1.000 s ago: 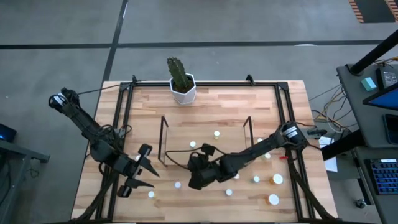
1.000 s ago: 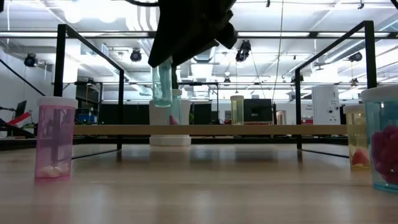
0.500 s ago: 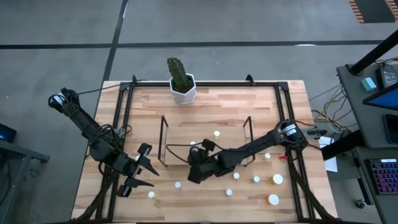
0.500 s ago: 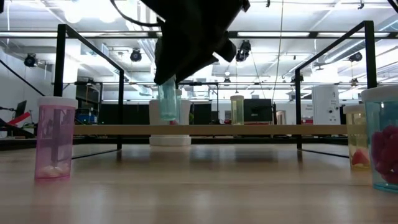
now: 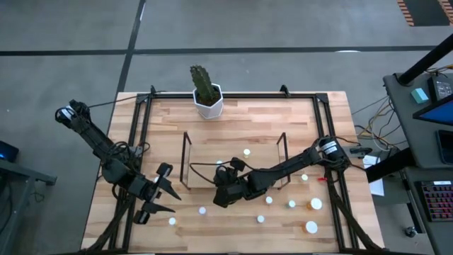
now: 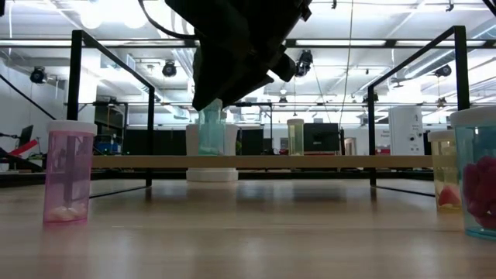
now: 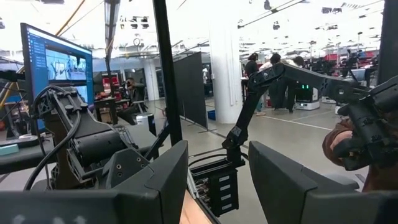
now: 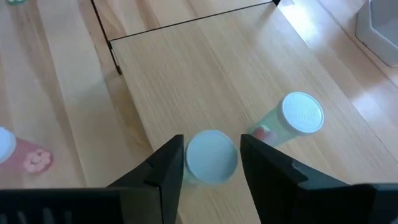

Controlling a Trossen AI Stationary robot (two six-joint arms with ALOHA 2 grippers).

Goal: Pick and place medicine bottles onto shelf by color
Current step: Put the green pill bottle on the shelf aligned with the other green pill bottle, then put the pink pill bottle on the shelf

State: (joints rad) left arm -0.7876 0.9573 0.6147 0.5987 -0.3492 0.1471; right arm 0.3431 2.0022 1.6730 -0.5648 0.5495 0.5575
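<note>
A teal medicine bottle (image 6: 210, 130) with a white cap (image 8: 211, 155) stands upright on the shelf's wooden base (image 6: 349, 162), near the shelf's left end. My right gripper (image 8: 211, 169) reaches down over it from the right, slanting. It is open, one finger on each side of the cap with a thin slit on each. In the high view the gripper (image 5: 218, 195) hides the bottle at the near edge of the shelf (image 5: 212, 145). Two more bottles (image 5: 246, 151) (image 5: 219, 164) stand on the shelf. My left gripper (image 5: 164, 191) waits open above the table's near left.
Loose bottles stand on the near part of the table: a pink one (image 6: 70, 172), a blue one (image 6: 477, 174), a yellowish one (image 6: 442, 170), and several white caps (image 5: 291, 204) on the near right. A cactus pot (image 5: 209, 103) stands at the far edge. A black frame (image 5: 138, 142) edges the table.
My right gripper has gone down and toward the table's far side with the teal bottle. The bottle hung tilted above the shelf before and now stands upright with its bottom on the shelf's base.
</note>
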